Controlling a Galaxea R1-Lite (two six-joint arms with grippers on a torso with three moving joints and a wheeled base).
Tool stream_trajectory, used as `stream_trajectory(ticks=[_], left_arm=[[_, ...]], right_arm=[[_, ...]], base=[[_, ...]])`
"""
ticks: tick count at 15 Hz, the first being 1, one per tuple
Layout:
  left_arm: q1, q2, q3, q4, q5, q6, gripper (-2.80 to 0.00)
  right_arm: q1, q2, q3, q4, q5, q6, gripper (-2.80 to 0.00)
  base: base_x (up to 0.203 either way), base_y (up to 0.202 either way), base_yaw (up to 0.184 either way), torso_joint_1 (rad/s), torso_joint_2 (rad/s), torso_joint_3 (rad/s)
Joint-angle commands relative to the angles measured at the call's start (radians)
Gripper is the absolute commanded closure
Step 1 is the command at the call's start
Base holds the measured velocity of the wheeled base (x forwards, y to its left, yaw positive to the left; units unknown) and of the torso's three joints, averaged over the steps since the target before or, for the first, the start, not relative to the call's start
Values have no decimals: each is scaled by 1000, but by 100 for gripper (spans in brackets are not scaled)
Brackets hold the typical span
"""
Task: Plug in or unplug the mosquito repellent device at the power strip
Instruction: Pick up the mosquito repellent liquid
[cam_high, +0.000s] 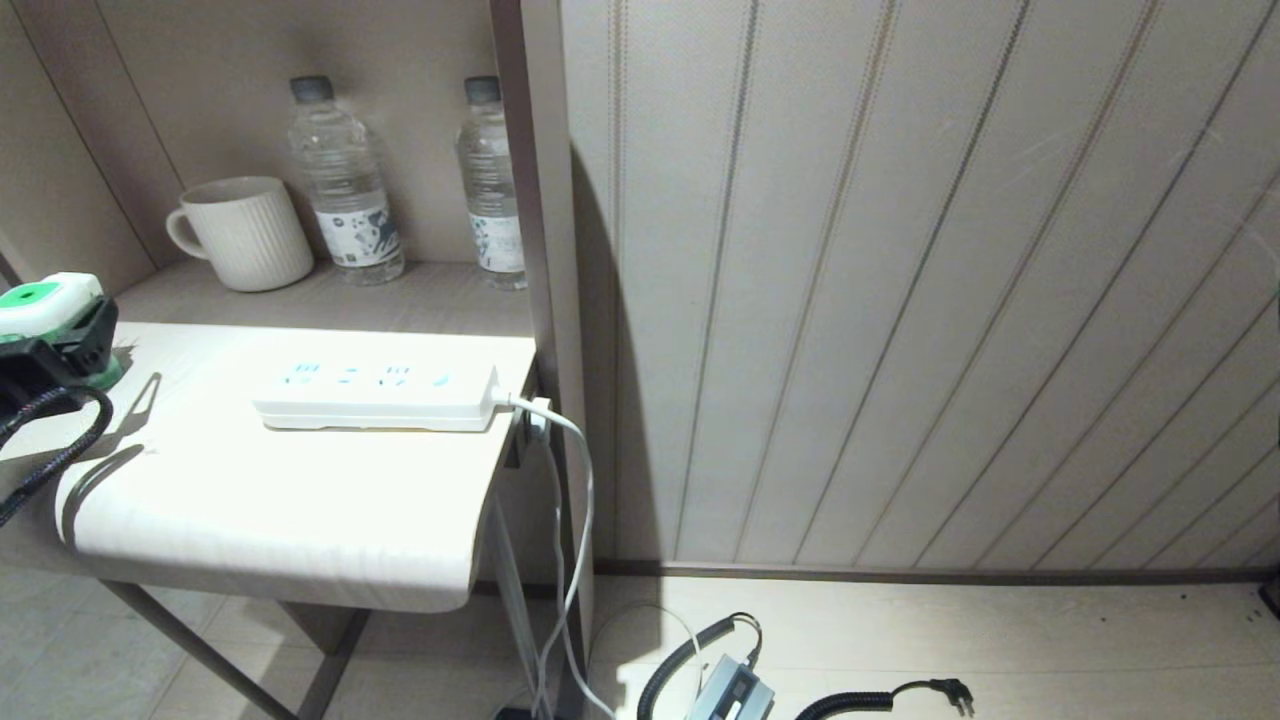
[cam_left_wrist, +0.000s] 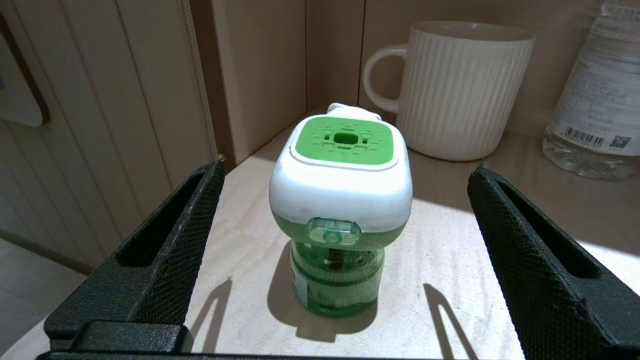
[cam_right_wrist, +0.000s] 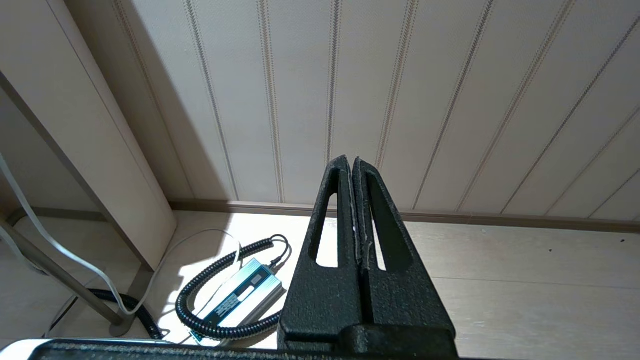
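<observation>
Left gripper (cam_left_wrist: 345, 250): fingers (cam_left_wrist: 150, 250) spread wide apart, one on each side of the mosquito repellent device, neither touching it; in the head view it sits at the table's far left edge, about 9 o'clock.
Mosquito repellent device (cam_left_wrist: 341, 200): stands upright on the table between the left gripper's fingers, free of both; white head with a green top panel, translucent green bottle beneath resting on the table.
Table (cam_high: 300, 500): pale top, brightly lit, carrying the device and the power strip.
Power strip (cam_high: 378, 398): lies flat on the table, well apart from the device, at 3 o'clock from it; pale blue sockets face up; its white cord (cam_high: 570, 470) leaves the right end and drops over the table edge.
Mug (cam_left_wrist: 462, 90): white, ribbed, behind the device at about 1 o'clock from it in the head view, not touching.
Water bottles (cam_high: 345, 180): two, upright at the back of the shelf, beside the mug.
Right gripper (cam_right_wrist: 356, 210): fingers pressed together on nothing, hanging above the floor near the wall.
Adapter (cam_right_wrist: 245, 295): on the floor, ringed by a coiled black cable.
</observation>
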Motion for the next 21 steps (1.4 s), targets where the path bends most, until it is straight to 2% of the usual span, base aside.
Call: stream_trajectory(ticks=[1,21], left_arm=[[5,12,4,-15,1,-2,-280],[4,52,-59,-13,-2,-2,-280]], right_arm=[[0,0,0,0,1,0,0],[0,0,0,0,-1,0,0]], base=[[0,0,0,0,0,0],[0,0,0,0,0,0]])
